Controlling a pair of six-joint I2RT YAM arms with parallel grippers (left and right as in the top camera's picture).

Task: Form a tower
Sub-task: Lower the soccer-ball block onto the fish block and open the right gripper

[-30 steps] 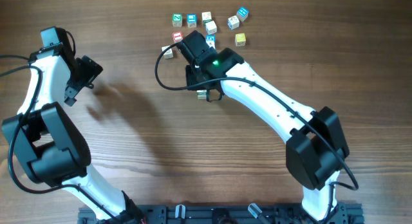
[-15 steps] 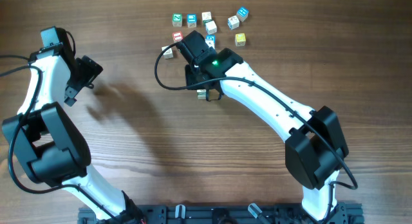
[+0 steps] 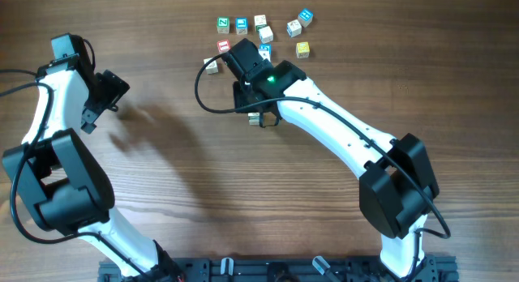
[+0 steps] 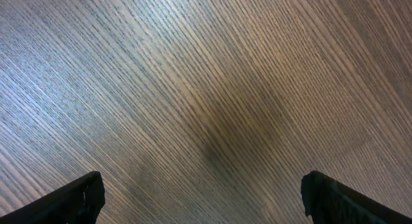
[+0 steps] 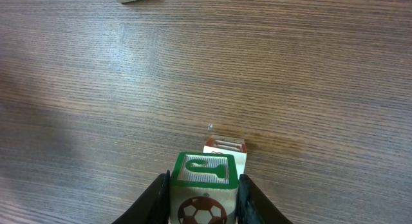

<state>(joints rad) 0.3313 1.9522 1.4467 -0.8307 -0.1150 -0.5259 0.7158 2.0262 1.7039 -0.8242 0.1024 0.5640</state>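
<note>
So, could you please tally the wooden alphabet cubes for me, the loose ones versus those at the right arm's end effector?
Loose small wooden alphabet cubes in the far cluster: 10
Green-edged wooden cube gripped in the right end effector: 1
Red-edged wooden cube just beyond it: 1
Total: 12 cubes

Brown wood-grain table (image 3: 178, 177), soft glare
</note>
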